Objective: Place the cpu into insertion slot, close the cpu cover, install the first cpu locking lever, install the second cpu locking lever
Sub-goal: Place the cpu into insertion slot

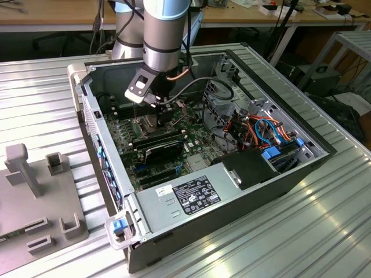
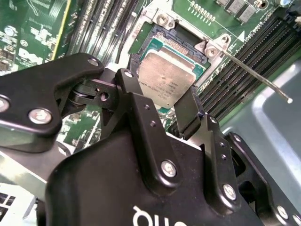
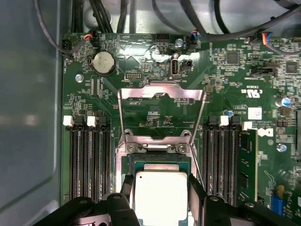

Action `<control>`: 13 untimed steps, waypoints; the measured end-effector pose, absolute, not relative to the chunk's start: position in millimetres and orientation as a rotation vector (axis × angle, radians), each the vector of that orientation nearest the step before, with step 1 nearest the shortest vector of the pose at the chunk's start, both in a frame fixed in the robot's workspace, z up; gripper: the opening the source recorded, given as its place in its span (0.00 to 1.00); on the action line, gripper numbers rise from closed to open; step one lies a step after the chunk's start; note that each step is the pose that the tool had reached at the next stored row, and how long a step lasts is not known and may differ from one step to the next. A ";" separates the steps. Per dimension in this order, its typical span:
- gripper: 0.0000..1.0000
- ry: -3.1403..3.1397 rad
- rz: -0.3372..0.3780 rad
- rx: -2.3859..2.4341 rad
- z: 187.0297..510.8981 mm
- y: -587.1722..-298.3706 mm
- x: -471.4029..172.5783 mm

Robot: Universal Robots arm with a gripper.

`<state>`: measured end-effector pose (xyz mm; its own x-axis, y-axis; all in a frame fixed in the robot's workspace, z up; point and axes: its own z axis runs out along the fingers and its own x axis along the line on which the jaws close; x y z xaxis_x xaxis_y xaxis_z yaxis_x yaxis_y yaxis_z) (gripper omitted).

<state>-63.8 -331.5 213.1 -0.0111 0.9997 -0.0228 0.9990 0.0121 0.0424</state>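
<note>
Second wrist view — pincer (image 2: 157, 89) clasping cpu (image 2: 167, 75), motherboard (image 2: 28, 33)

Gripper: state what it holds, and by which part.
The black gripper holds the small flat square silvery-topped cpu by two opposite edges, over the dark metal-rimmed insertion slot.

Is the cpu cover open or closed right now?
Open: the cpu cover stands flipped back from the insertion slot, leaving the cpu uncovered.

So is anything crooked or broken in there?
Nothing looks wrong. The cpu lines up squarely with the insertion slot, held between the fingers, and the cpu cover stands open behind it.
</note>
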 end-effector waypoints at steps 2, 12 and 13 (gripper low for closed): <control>0.55 2.202 0.022 2.176 210.6 -331.0 -63.8; 0.55 2.196 0.022 2.183 202.3 -330.8 -64.3; 0.55 2.193 0.022 2.185 200.9 -330.8 -64.3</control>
